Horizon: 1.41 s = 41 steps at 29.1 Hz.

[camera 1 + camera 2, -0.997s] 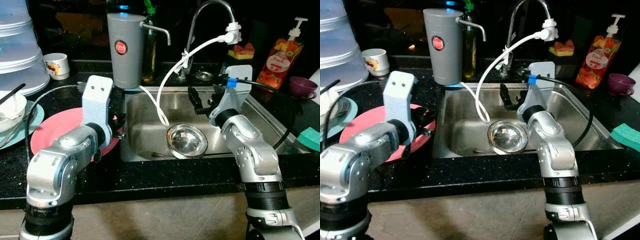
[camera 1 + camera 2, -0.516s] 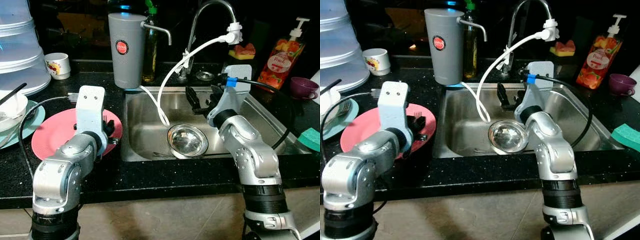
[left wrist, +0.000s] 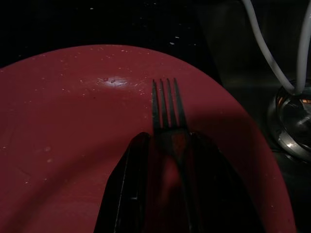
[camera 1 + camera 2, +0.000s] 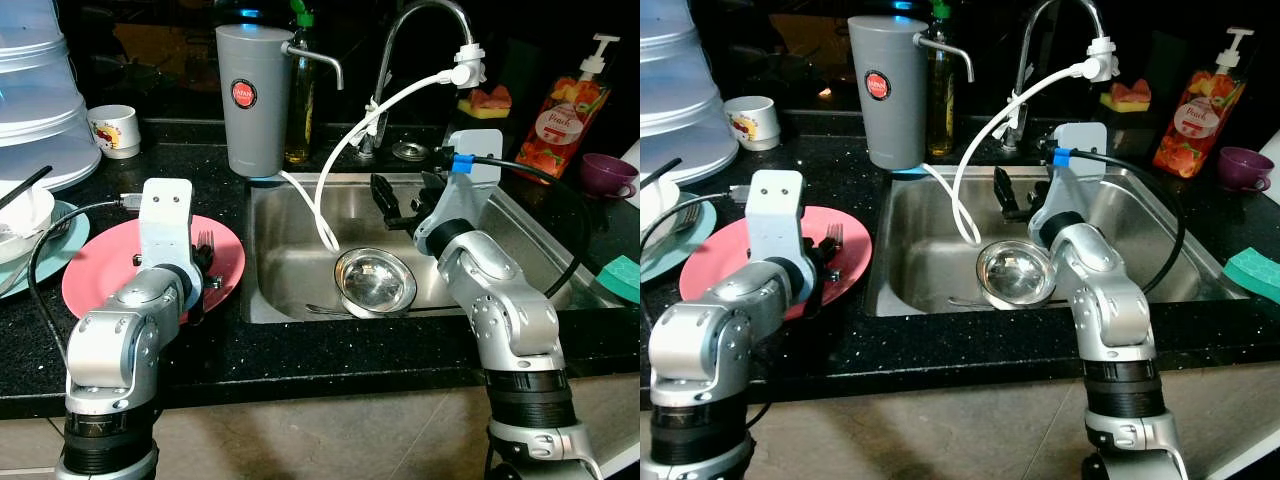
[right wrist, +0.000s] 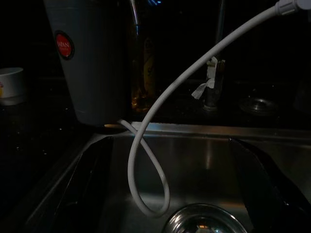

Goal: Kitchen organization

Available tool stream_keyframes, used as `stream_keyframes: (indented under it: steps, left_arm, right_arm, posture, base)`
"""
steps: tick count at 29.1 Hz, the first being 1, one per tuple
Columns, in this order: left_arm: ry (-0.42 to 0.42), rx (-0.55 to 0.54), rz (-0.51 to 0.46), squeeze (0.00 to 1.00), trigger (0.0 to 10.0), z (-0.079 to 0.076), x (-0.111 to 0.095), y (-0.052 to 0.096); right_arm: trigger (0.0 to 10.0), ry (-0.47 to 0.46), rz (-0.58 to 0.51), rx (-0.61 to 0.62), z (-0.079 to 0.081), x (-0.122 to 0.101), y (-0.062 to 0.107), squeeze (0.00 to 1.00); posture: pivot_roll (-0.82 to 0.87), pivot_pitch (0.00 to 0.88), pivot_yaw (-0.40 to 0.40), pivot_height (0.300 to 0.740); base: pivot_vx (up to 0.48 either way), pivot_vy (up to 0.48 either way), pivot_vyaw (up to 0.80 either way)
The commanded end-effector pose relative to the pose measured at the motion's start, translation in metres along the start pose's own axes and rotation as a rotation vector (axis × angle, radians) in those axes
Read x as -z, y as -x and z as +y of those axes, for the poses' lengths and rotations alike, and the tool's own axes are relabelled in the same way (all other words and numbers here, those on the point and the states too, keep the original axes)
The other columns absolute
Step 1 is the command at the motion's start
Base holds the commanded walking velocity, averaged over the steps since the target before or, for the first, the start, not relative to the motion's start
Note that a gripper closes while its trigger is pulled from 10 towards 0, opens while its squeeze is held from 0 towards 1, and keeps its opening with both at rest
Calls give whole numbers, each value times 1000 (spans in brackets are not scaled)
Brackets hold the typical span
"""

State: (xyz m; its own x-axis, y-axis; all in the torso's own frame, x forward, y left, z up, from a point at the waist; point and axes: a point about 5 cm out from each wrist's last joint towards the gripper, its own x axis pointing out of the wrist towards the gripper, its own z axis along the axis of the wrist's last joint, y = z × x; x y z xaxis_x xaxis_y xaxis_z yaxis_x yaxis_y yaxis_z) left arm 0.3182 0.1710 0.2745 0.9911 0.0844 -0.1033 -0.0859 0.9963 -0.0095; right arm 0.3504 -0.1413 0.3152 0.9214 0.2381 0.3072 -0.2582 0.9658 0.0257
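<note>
Your left gripper sits low over the red plate on the black table, just left of the sink. Its fingers are partly open around the handle of a fork, whose tines lie flat on the plate and point away from the wrist. Your right gripper hangs over the sink basin with its fingers spread wide and holding nothing.

Below it a steel bowl rests on the sink floor, and a white hose loops down from the faucet to just beside the bowl, directly ahead of the right gripper. A grey water dispenser stands at the sink's back left corner, close behind the plate. Left of the plate you have a white bowl on a teal plate, touching or nearly touching its rim. A small mug stands further back. On the right stand a soap bottle and a purple cup.
</note>
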Motion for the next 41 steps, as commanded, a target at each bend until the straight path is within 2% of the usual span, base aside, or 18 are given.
stream_keyframes:
  steps: [1, 9, 10, 11, 12, 13, 14, 16, 17, 18, 19, 31, 36, 40, 41]
  left_arm:
    - [1, 0, 11, 0, 10000, -2, 3, -2]
    - [-11, -5, 52, 0, 10000, -5, 13, 0]
    - [-11, -5, 59, 0, 8627, -6, 15, 1]
    - [-9, -4, 65, 0, 7843, -6, 16, 1]
    - [-9, -3, 69, 0, 7843, -6, 17, 1]
    - [-10, -8, 74, 0, 6863, -6, 18, 1]
    - [-9, -17, 81, 0, 4353, -5, 20, 0]
    - [-10, -28, 83, 0, 3373, -4, 20, 0]
    - [-12, -32, 83, 0, 3373, -3, 20, 0]
    - [-11, -40, 83, 0, 2627, -2, 20, 0]
    - [-10, -46, 84, 0, 0, -2, 21, 0]
    - [-7, -85, 22, 0, 0, 3, 12, 1]
    - [-16, -81, -98, 0, 0, 2, -6, 3]
    - [-27, -100, -146, 0, 0, 6, -16, 3]
    - [-25, -104, -156, 0, 1686, 8, -18, 3]
  right_arm:
    - [10000, -8, 10, -3, 1, 2, 2, 0]
    - [10000, -8, 12, -3, 1, 2, 3, 0]
    - [10000, -7, 12, -3, 1, 2, 2, 0]
    - [10000, -8, 12, -4, 1, 2, 2, 0]
    - [10000, -9, 12, -4, 1, 2, 2, 0]
    - [10000, -9, 13, -4, 1, 2, 2, 0]
    - [10000, -10, 13, -5, 1, 3, 2, 0]
    - [10000, -11, 13, -5, 2, 3, 2, 0]
    - [10000, -11, 13, -5, 2, 3, 2, 0]
    - [10000, -11, 13, -6, 2, 3, 3, 0]
    - [10000, -11, 13, -6, 2, 3, 3, 0]
    - [10000, -15, 13, -2, 2, 3, 3, 0]
    - [10000, -16, 12, -1, 1, 3, 2, 0]
    - [10000, -22, 10, -2, 2, 2, 2, 0]
    - [10000, -24, 8, -3, 2, 2, 2, 0]
  posture:
    - [76, 164, -69, 740]
    - [76, 164, -69, 740]
    - [76, 164, -69, 740]
    - [76, 164, -69, 740]
    - [76, 164, -69, 740]
    - [77, 157, -68, 740]
    - [77, 157, -68, 740]
    - [77, 157, -68, 740]
    - [79, 155, -67, 740]
    - [79, 155, -67, 740]
    - [79, 155, -67, 740]
    - [79, 154, -67, 740]
    - [79, 161, -67, 740]
    - [77, 162, -67, 740]
    - [77, 162, -67, 740]
  base:
    - [0, 0, 0]
    - [0, 0, 0]
    - [0, 0, 0]
    - [0, 0, 0]
    - [0, 0, 0]
    - [0, 0, 0]
    - [0, 0, 0]
    - [0, 0, 0]
    - [0, 0, 0]
    - [0, 0, 0]
    - [0, 0, 0]
    - [0, 0, 0]
    - [0, 0, 0]
    - [0, 0, 0]
    - [0, 0, 0]
